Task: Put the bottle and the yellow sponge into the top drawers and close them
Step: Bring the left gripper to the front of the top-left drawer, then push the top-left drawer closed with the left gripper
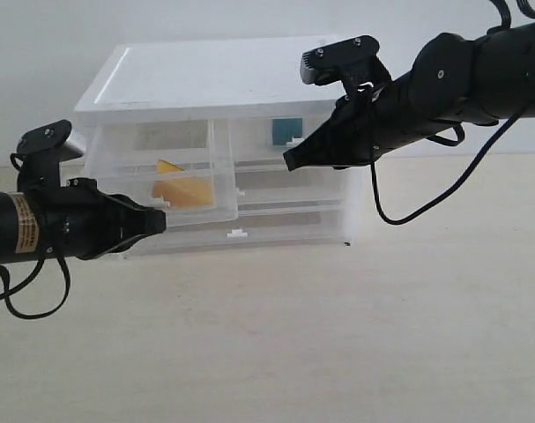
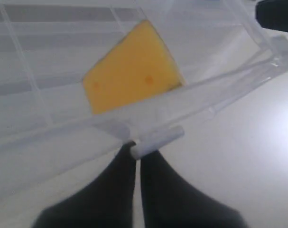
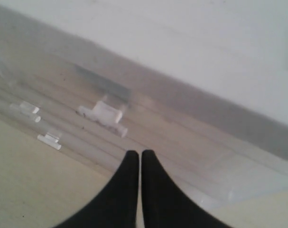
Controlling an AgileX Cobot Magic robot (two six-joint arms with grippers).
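Yellow wedge-shaped foam sponge (image 1: 183, 189) lies inside the left translucent top drawer (image 1: 117, 167) of a white plastic cabinet (image 1: 223, 79); a teal-banded white bottle (image 1: 286, 130) shows in the right drawer (image 1: 249, 145). Left wrist view: left gripper (image 2: 136, 154), fingers together, touches that drawer's white tab handle (image 2: 157, 141). Right wrist view: right gripper (image 3: 140, 156), fingers together, near another handle (image 3: 106, 114).

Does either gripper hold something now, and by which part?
Nothing is held. The left gripper is shut, tips against the tab handle of the drawer with the yellow sponge. The right gripper is shut and empty.
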